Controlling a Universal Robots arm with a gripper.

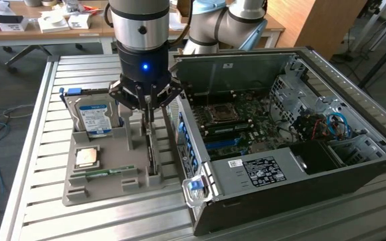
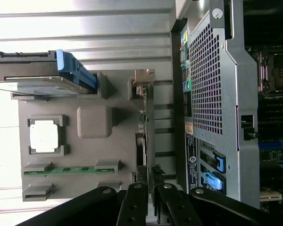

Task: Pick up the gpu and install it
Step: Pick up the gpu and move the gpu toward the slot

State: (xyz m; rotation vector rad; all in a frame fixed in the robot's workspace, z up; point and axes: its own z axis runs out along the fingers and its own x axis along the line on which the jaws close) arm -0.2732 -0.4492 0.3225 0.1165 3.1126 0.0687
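Exterior view first: the gripper hangs straight down over the grey tray, its black fingers pointing at the slot along the tray's three o'clock edge. In the wrist view, the gripper has its fingers only narrowly parted, a slim gap between them, and nothing is clamped in that gap.

The gpu stands on edge in that slot, just at six o'clock from the fingertips in the exterior view, running toward the near end of the tray. The wrist view catches the gpu edge-on as a thin dark strip in line with the gap. I cannot tell whether the tips touch its top edge.

At nine o'clock from the gripper, the hard drive stands upright in its own holder, blue label facing out; in the wrist view the drive lies along the tray. At seven o'clock sits the square cpu in its pocket, and beyond it, nearer the tray's front, the green memory stick.

At three o'clock, just beside the tray, the open pc case lies on its side with the motherboard showing. Everything rests on the slatted metal table.
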